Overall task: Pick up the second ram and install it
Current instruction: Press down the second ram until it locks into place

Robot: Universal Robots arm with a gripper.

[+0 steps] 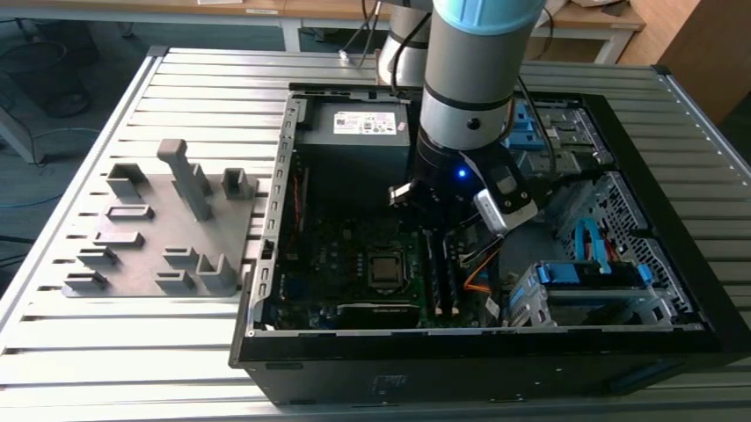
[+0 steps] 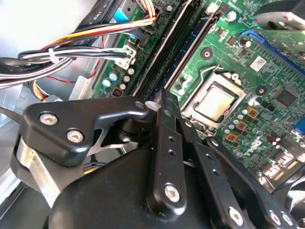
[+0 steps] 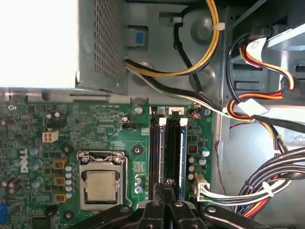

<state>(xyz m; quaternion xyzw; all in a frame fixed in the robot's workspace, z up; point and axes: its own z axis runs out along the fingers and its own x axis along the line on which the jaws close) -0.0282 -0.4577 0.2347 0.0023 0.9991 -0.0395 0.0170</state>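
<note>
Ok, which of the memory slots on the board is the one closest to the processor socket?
The black slot right beside the processor socket; the other slots lie beyond it, toward the loose cables.

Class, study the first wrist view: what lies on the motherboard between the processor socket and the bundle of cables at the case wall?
The memory slots lie between the processor socket and the cable bundle, with the gripper over them.

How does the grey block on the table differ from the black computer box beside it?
The grey block is pale and low with upright posts; the computer box is black and open, showing a green board. The block is smaller; the box is far larger. Both rest on the slatted table.
</note>
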